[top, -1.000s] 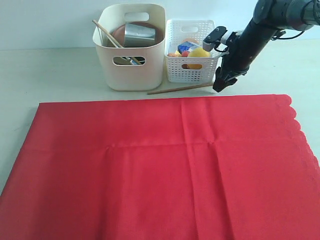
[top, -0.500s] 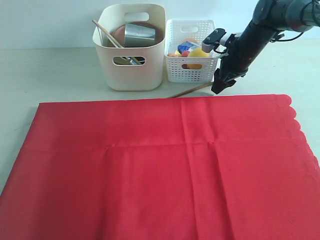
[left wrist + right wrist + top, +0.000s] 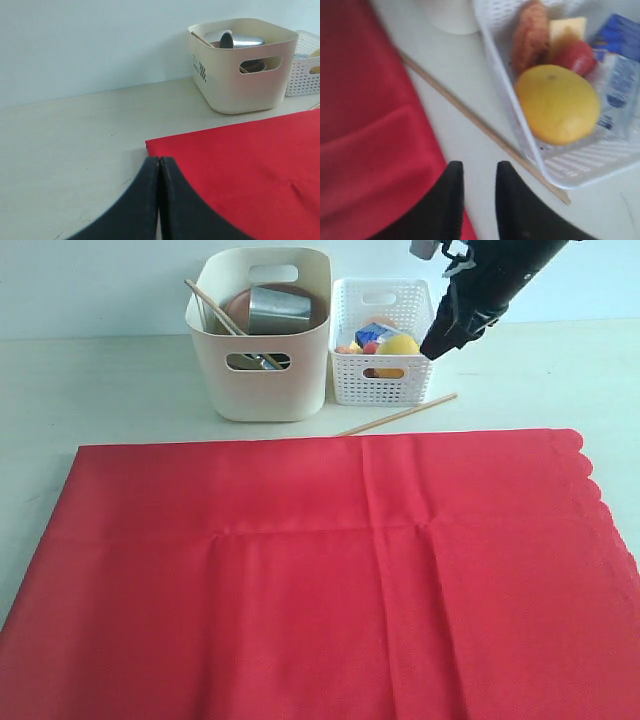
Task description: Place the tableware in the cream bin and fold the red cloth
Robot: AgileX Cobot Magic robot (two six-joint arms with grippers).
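The red cloth (image 3: 300,570) lies spread flat on the bench (image 3: 100,390), unfolded, with its scalloped edge on the right of the exterior view. Behind it stands the cream bin (image 3: 262,380), which holds the steel cup (image 3: 278,308), the wooden plate (image 3: 238,308) and one chopstick (image 3: 205,300) leaning against the left wall. Just beside the bin, on its right, is the white lattice basket (image 3: 385,380) with toy food, including a lemon (image 3: 557,105). The loose chopstick (image 3: 400,414) lies on the bench in front of the basket, at a slant, with one end reaching the rear edge of the cloth. The right claw (image 3: 477,170) hangs in the air above this chopstick, near the basket's right front corner; its fingers stand a narrow gap apart and hold nothing. The left claw (image 3: 159,162) is held high, away from the cloth, fingers pressed together, empty
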